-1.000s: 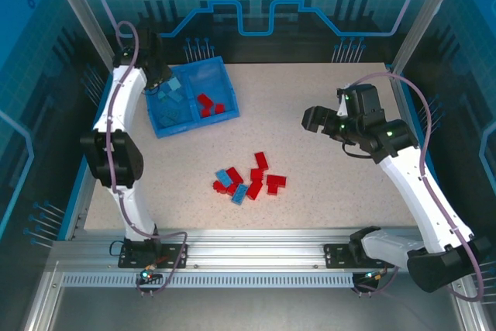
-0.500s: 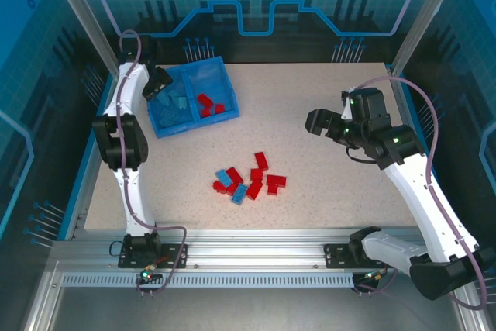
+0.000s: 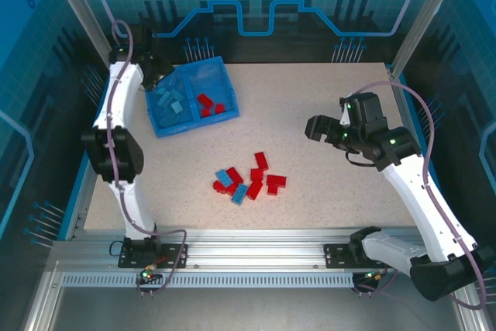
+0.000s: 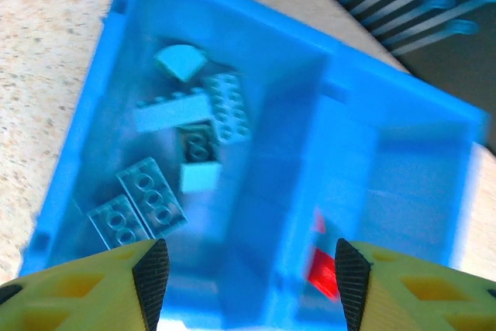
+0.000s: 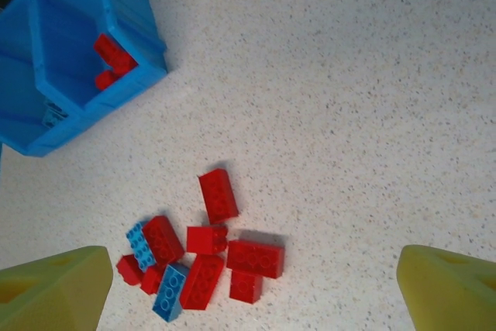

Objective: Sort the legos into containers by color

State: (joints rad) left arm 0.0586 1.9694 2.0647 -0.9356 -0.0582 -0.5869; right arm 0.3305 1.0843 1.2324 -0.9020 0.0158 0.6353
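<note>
The blue two-compartment tray (image 3: 198, 123) sits at the far left of the table. Its left compartment holds several light blue legos (image 4: 159, 203). Its right compartment holds red legos (image 3: 206, 104), one of them blurred in the left wrist view (image 4: 322, 275). My left gripper (image 3: 157, 72) hovers open over the tray's far left corner, nothing between its fingers. A loose pile of red legos (image 3: 260, 176) with two light blue legos (image 3: 231, 184) lies mid-table. My right gripper (image 3: 319, 128) hangs open and empty above the table, right of the pile (image 5: 205, 253).
Bare speckled tabletop spreads to the right of the pile and between the pile and the tray (image 5: 143, 17). Blue enclosure walls and aluminium posts ring the table. The left arm's cable loops by the far left post (image 3: 120, 32).
My left gripper has stayed over the tray's far left corner. My right gripper has drifted slightly nearer. A light blue lego has moved in the tray's left compartment.
</note>
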